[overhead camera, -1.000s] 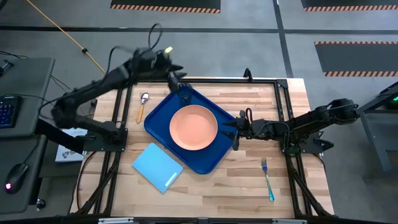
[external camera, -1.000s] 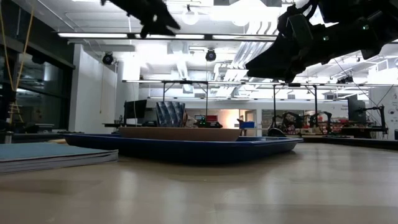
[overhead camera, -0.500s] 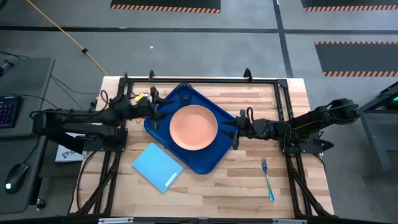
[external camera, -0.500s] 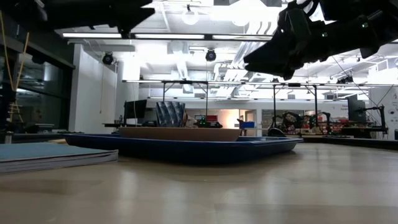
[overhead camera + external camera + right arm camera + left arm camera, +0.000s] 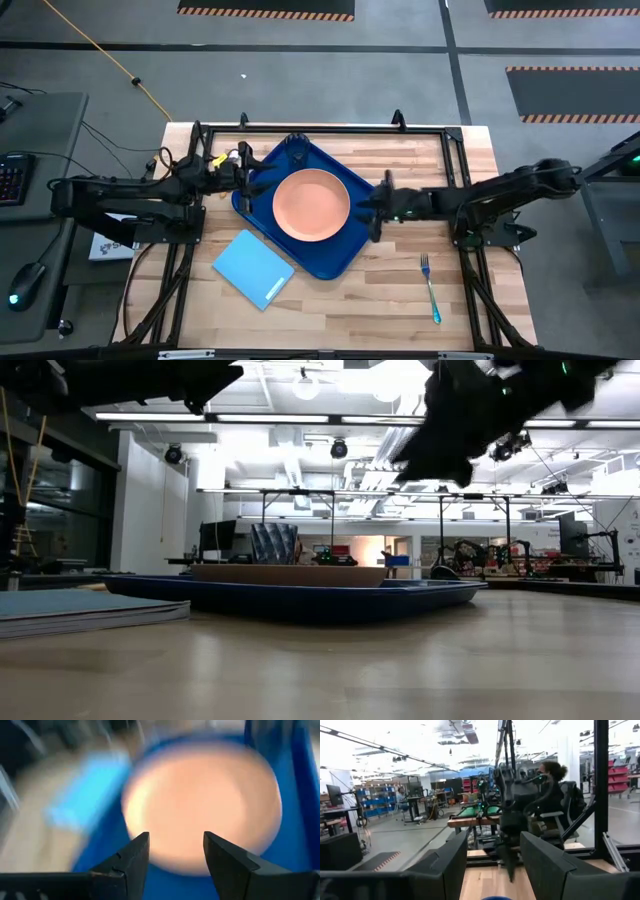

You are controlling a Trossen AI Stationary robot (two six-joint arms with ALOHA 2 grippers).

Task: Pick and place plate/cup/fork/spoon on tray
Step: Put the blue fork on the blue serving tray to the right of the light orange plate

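The dark blue tray [image 5: 335,255] lies in the middle of the table. The salmon-pink plate [image 5: 311,205] rests flat in it. The dark cup [image 5: 296,152] stands in the tray's far corner. The blue-handled fork [image 5: 430,288] lies on the table near the right front. The spoon is hidden under my left arm. My left gripper [image 5: 250,178] is open and empty at the tray's left edge, its fingers level in the left wrist view [image 5: 492,850]. My right gripper [image 5: 375,205] is open and empty over the tray's right edge, facing the plate [image 5: 200,805].
A light-blue flat rectangle [image 5: 253,268] lies on the table at the tray's near left. A black frame [image 5: 330,128] runs around the table's edges. Bare wood shows right of the tray around the fork. A person [image 5: 552,780] sits beyond the table.
My left gripper has left the cup at the tray's far corner, gone toward the table's near side, and now lies level beside the tray. My right gripper has turned nearly in place. The cup stays on the tray.
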